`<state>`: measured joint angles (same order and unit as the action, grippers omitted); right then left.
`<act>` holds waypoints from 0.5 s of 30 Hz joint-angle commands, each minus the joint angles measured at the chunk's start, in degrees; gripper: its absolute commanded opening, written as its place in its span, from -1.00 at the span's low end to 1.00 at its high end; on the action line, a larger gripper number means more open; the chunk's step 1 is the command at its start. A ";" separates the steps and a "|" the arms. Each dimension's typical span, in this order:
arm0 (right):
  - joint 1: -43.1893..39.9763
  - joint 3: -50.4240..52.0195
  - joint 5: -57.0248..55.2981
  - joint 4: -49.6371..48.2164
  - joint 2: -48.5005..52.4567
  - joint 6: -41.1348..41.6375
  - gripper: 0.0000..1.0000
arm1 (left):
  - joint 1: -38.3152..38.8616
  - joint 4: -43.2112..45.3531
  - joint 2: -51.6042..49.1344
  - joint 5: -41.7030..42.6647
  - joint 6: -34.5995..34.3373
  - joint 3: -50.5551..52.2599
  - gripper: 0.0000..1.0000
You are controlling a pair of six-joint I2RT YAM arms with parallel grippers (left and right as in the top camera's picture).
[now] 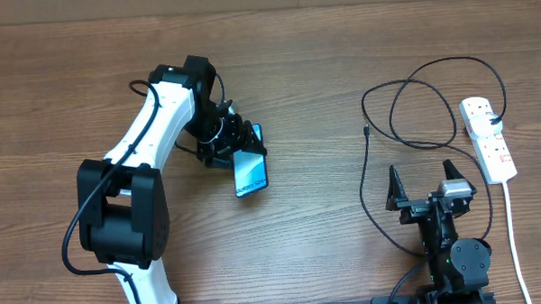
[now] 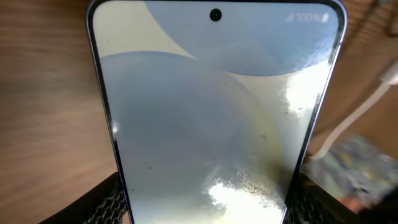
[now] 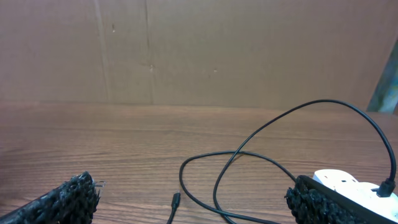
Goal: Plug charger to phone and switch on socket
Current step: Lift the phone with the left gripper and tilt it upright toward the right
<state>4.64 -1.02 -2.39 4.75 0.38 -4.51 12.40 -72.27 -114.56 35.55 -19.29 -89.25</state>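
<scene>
Looking across the table [image 1: 276, 43], I see the left gripper [image 1: 242, 151] clamped on the phone [image 1: 250, 171], its pads on the two long edges. In the wrist view the screen's camera hole is at the far end, so I'd guess the port end sits back toward the wrist, out of sight.

The right gripper [image 1: 422, 190] sits with its fingers spread wide, holding nothing. The charger [image 1: 364, 167] loops in front of it. Its tip [image 3: 176, 199] lies on the wood just ahead of those fingers, nearer the left one, and the last stretch of cable runs back toward the robot, along the gripper's left side.

That makes the right arm the nearer one for the tip. The phone is well apart to the left, with bare wood between. The socket [image 1: 488, 137] lies off to the right, long axis pointing away from the robot, with the charger's black plug on it.
</scene>
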 commanded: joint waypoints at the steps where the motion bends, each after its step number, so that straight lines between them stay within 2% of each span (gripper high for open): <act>1: 0.17 0.52 -0.50 -0.15 0.11 -0.07 1.00 | 0.02 -0.17 -0.48 11.10 -2.05 -1.62 -0.06; 9: 0.17 0.52 -0.50 -0.15 0.11 -0.07 1.00 | 0.11 0.28 -0.48 21.27 -4.09 -1.62 -0.06; 15: 0.17 0.52 -0.50 -0.15 0.11 -0.07 1.00 | 0.11 0.26 -0.48 23.61 -5.25 -1.62 -0.06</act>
<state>4.64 -1.02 -2.39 4.75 0.38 -4.49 12.40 -72.01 -114.56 53.76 -22.70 -89.25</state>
